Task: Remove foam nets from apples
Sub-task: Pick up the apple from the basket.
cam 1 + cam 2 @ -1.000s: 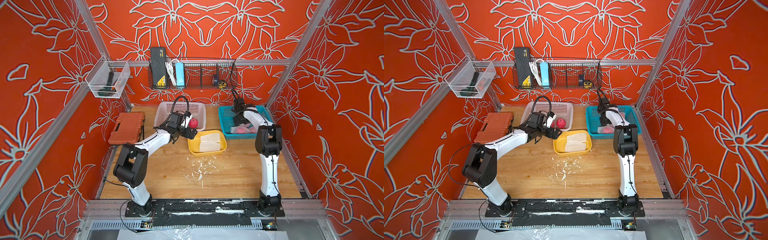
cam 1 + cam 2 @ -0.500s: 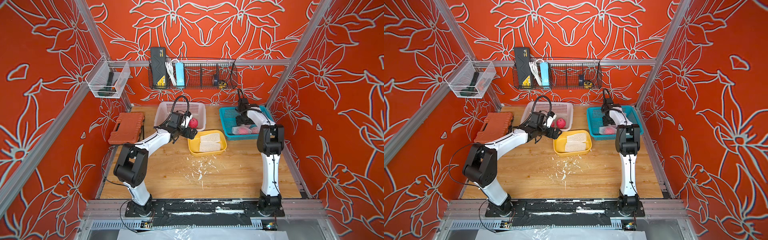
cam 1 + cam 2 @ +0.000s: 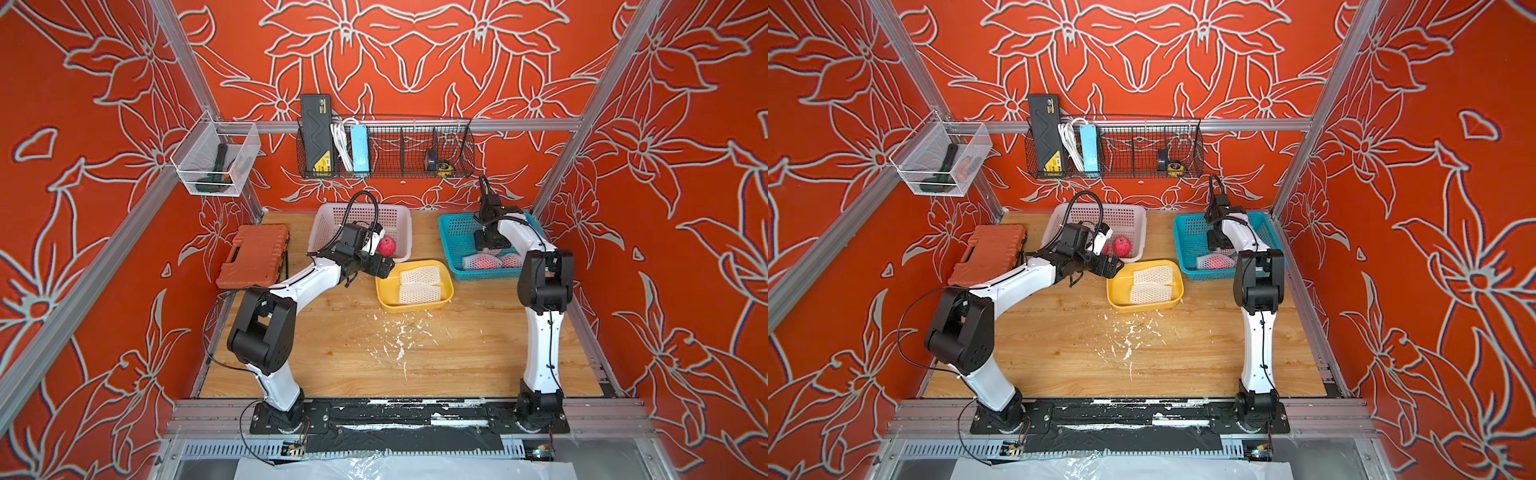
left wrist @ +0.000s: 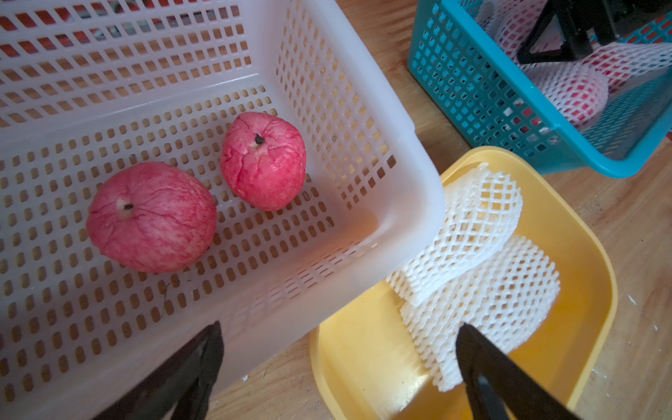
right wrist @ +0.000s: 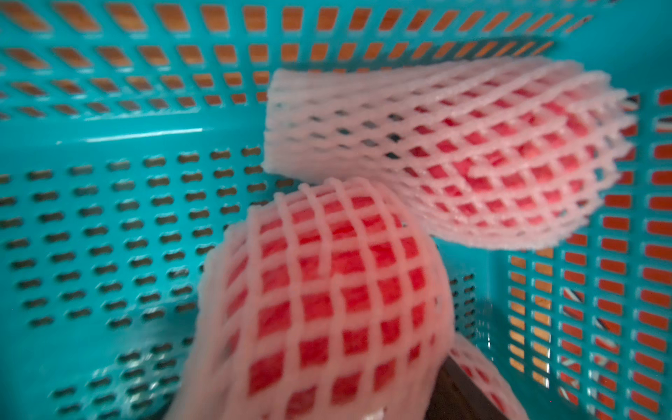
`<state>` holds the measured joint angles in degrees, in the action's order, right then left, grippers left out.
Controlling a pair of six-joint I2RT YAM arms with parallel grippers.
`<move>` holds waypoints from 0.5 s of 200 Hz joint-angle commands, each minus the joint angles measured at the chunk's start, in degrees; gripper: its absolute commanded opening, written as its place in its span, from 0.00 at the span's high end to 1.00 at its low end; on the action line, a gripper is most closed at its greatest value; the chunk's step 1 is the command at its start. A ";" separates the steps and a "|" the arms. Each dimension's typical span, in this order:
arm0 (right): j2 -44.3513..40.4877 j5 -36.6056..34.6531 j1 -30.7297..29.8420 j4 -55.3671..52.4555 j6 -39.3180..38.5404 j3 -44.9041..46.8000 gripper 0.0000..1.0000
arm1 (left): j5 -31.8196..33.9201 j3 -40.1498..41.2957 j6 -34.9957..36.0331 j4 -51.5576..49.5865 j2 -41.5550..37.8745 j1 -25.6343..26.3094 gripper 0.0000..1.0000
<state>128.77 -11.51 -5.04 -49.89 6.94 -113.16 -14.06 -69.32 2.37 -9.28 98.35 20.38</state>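
Two bare apples (image 4: pixel 151 218) lie side by side in the white basket (image 4: pixel 411 203). The left gripper (image 4: pixel 340 327) hangs over a corner of that basket, just by the yellow tray (image 4: pixel 363 363). Its jaws are wide apart and hold nothing. Two flat nets (image 4: pixel 472 225) lie in the tray, one partly on top of the other, with no apples in them.

The blue basket (image 3: pixel 457 232) sits near the back of the table (image 3: pixel 457 353), on the right side. It holds wrapped apples (image 5: pixel 320 291), each inside a white net. The right wrist view is blurry, but two of them touch there. The right gripper (image 3: pixel 489 247) is down inside this basket, right over the wrapped apples. I cannot tell how far apart its jaws are, or if it has hold of one.

Small white scraps (image 3: pixel 399 336) lie on the table in front of the tray.
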 commanded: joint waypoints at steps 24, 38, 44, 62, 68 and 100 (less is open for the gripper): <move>-7.02 1.70 0.38 2.23 0.20 3.83 0.34 | -0.04 -0.28 0.09 -2.41 -1.66 0.62 0.02; -5.84 1.71 0.45 1.83 0.01 3.34 0.30 | 0.00 -0.06 0.01 -2.32 -1.95 0.70 0.02; -5.25 2.15 0.49 1.80 -0.08 3.21 0.28 | -0.06 0.01 0.08 -2.37 -2.10 0.71 0.02; -2.65 2.72 0.61 2.00 0.44 2.33 0.25 | -0.05 0.57 0.17 -2.24 -2.40 0.71 0.02; -1.83 2.68 0.64 1.93 0.45 1.79 0.24 | 0.06 0.74 0.26 -2.19 -2.50 0.72 0.02; 1.93 1.10 0.64 2.60 1.14 -0.09 0.14 | 0.24 1.00 0.44 -2.06 -2.24 0.73 0.02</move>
<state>127.42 -9.52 -4.75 -47.48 7.09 -111.11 -13.98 -69.28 2.37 -10.26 97.67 20.71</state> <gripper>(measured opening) 0.831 0.984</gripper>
